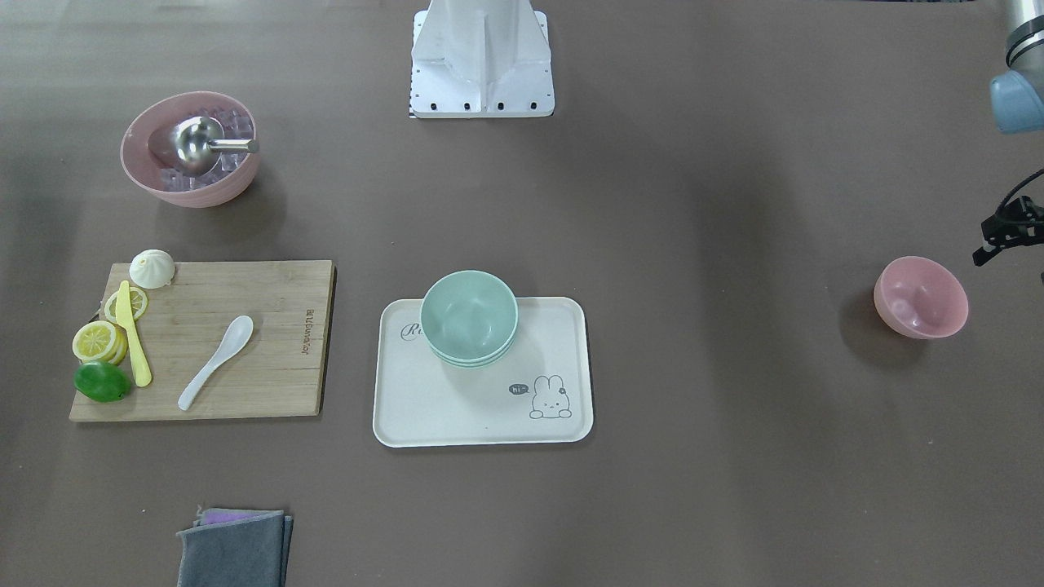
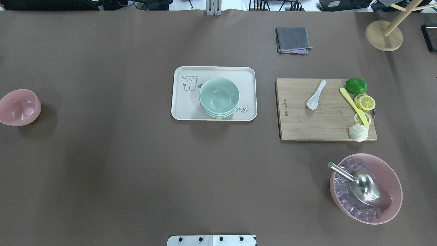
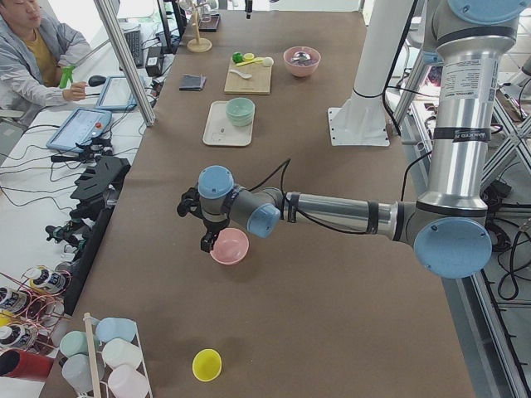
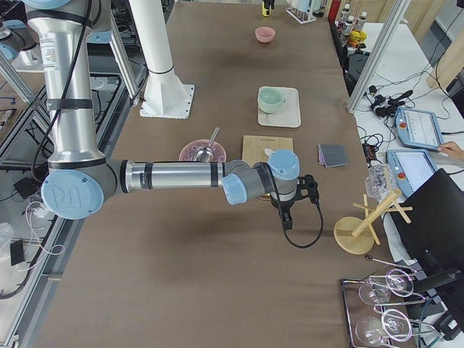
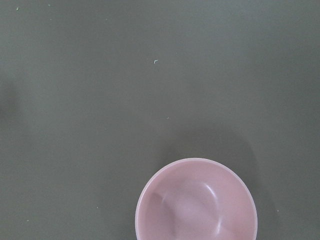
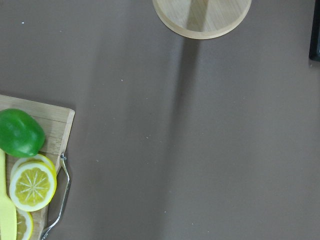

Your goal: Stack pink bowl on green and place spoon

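Pink bowl [image 1: 921, 297] sitting on surface [image 1: 652, 204], well apart from green bowls [image 1: 469, 318]; spoon [image 1: 216, 362] lying on board [image 1: 269, 342]; left end effector [image 3: 209, 240] hovering just beside bowl, right end effector [image 4: 286, 217] near board, openings impossible to tell.

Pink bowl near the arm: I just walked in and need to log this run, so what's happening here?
The left gripper hovers by the small pink bowl, not gripping it. The stacked green bowls wait on the tray, and the white spoon lies on the cutting board. The right gripper hangs just past that board.
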Available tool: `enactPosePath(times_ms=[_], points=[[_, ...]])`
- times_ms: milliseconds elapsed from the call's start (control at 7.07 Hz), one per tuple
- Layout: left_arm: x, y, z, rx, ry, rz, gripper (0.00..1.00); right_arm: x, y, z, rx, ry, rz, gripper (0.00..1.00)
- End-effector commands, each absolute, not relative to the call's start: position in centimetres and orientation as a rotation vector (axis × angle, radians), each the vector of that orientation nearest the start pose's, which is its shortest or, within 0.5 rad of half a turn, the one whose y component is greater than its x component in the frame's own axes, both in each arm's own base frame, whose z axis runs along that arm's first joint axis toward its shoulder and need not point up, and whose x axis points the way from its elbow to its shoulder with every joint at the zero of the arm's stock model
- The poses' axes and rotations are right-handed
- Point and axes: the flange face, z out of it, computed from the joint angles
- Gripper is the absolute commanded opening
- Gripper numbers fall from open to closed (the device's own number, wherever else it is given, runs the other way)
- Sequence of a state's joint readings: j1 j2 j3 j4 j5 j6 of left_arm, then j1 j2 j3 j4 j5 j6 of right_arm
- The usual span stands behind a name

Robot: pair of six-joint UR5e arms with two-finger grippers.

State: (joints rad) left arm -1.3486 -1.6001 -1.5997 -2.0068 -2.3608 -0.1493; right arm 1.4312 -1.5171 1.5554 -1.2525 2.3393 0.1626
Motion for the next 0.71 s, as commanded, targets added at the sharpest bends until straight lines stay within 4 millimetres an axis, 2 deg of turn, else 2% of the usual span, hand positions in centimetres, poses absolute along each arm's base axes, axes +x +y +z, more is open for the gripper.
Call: enactPosePath(times_ms=[0,566], points=[[5.53,-52.46,58.0,0.323,0.849,0.269,0.98,-1.07,-53.68,60.42,0.22,-0.802,-0.115,1.0],[5.82,-52.46,58.57,0.313,0.843,0.268,0.98,-1.07,-53.68,60.42,0.219,-0.802,-0.114,1.0]])
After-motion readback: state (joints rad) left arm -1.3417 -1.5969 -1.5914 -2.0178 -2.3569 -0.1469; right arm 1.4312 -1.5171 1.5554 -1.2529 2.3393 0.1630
